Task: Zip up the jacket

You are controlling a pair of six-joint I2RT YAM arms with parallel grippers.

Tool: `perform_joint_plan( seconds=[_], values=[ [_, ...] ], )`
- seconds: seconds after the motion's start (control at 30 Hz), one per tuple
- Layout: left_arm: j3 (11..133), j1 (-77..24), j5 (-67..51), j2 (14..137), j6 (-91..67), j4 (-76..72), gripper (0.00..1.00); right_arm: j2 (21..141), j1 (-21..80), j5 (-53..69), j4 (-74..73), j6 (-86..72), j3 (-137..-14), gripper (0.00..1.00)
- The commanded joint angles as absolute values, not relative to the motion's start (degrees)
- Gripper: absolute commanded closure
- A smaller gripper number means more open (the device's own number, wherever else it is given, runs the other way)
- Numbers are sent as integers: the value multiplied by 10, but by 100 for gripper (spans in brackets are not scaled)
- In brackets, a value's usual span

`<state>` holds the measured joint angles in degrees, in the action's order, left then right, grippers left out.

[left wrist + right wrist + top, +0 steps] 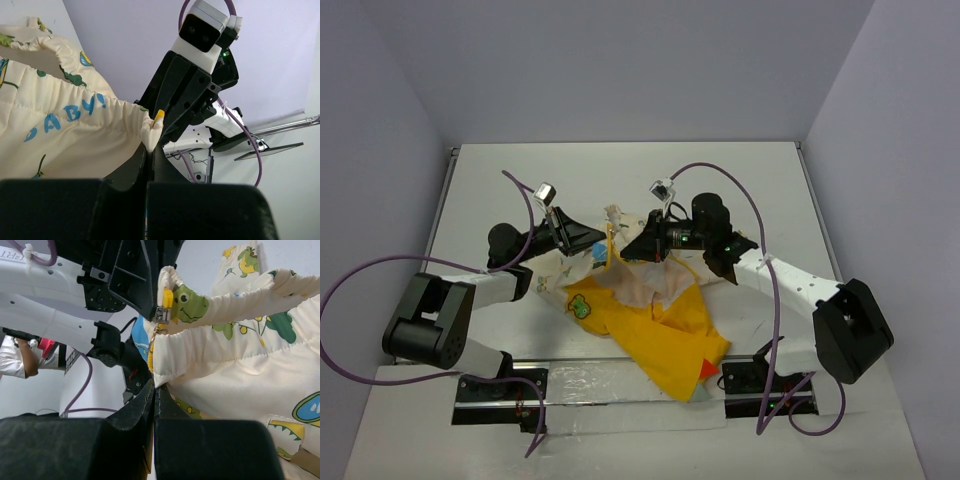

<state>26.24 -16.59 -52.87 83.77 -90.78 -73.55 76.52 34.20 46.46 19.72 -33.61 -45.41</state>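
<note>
Left pincer [150, 156] clamped on cream hem of jacket [665, 330], right pincer [154, 392] clamped just below zip slider [160, 314], yellow half lying on counter [620, 170].

White table [620, 170], a rumpled yellow and cream jacket [665, 335] on its near middle.

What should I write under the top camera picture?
Teamwork: left arm and right arm pinch the yellow jacket on the table.

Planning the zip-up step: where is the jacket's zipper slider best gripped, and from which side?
Pinch the small metal zipper slider across its flat sides, probably from below along the yellow zipper tape: it sits exposed at the jacket's cream edge, and the left gripper crowds the other side.
</note>
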Motion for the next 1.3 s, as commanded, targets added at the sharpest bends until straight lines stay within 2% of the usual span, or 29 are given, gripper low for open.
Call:
perform_joint_plan(
  seconds=[0.0, 0.53, 0.9, 1.27],
  values=[
    [276, -172, -533, 833, -886, -983, 100, 717, 355, 486, 210, -326, -481, 100],
    [313, -201, -512, 886, -890, -1000, 100, 714, 370, 480, 148, -292, -522, 100],
    [325, -202, -507, 906, -902, -1018, 100, 670, 369, 361, -61, -172, -568, 100],
    [334, -203, -502, 912, -913, -1040, 100, 622, 359, 280, -122, -140, -568, 100]
  ],
)
